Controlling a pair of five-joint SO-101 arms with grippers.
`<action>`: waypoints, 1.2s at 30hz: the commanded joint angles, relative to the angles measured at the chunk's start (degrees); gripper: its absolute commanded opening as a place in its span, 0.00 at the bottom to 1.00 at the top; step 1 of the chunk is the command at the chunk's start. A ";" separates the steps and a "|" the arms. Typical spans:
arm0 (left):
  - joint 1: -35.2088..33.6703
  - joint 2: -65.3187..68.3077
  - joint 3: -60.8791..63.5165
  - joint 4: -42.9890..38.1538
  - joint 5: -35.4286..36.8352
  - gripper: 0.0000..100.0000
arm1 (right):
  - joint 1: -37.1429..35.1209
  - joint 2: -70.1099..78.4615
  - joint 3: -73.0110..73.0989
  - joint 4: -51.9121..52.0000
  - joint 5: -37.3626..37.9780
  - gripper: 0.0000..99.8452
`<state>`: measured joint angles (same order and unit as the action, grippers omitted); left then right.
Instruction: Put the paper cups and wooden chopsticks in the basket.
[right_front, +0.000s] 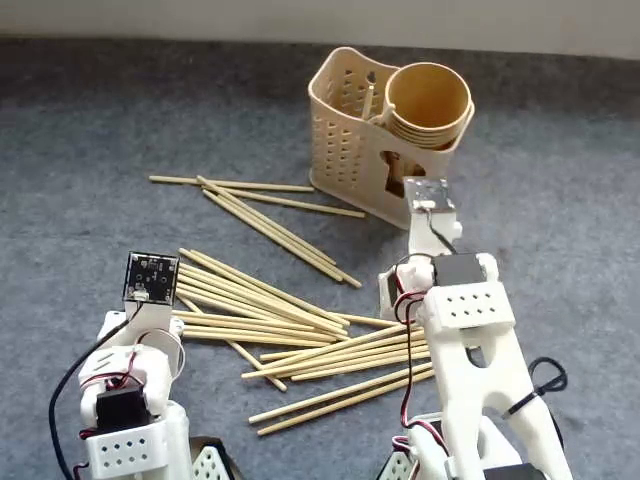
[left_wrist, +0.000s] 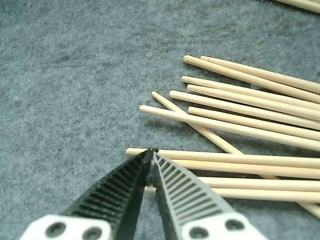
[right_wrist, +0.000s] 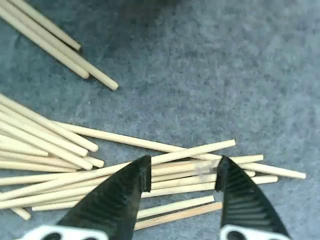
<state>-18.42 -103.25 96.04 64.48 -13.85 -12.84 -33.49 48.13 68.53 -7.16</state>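
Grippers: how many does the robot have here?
2. The left gripper, shut, is over the left ends of the near chopsticks; the right gripper, open, is over their right ends.

Paper cups (right_front: 428, 100): lower bodies hidden inside basket (right_front: 340, 140), count unclear. Chopsticks (right_front: 260, 297): several right ends covered by right arm (right_front: 465, 330).

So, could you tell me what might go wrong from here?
1. The right gripper is open over crossed chopsticks; closing could catch several, or skew one.
2. The left gripper is shut with its tips at the end of one chopstick; an end grip might let it swing or slip.
3. The cups fill one side of the basket, so chopsticks must hit the other side.
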 joint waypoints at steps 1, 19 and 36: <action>-0.57 -0.57 1.19 -0.09 -0.35 0.01 | 0.66 -1.27 0.57 -1.45 -6.24 0.27; -0.66 -0.57 1.19 0.00 -0.35 0.01 | 2.07 24.66 -12.09 -3.03 -6.68 0.21; -0.66 -0.57 1.19 0.00 -0.35 0.01 | 2.33 31.25 -14.64 -3.21 -6.59 0.21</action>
<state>-18.42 -103.25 96.04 64.48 -13.85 -11.25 -1.93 35.47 65.80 -13.41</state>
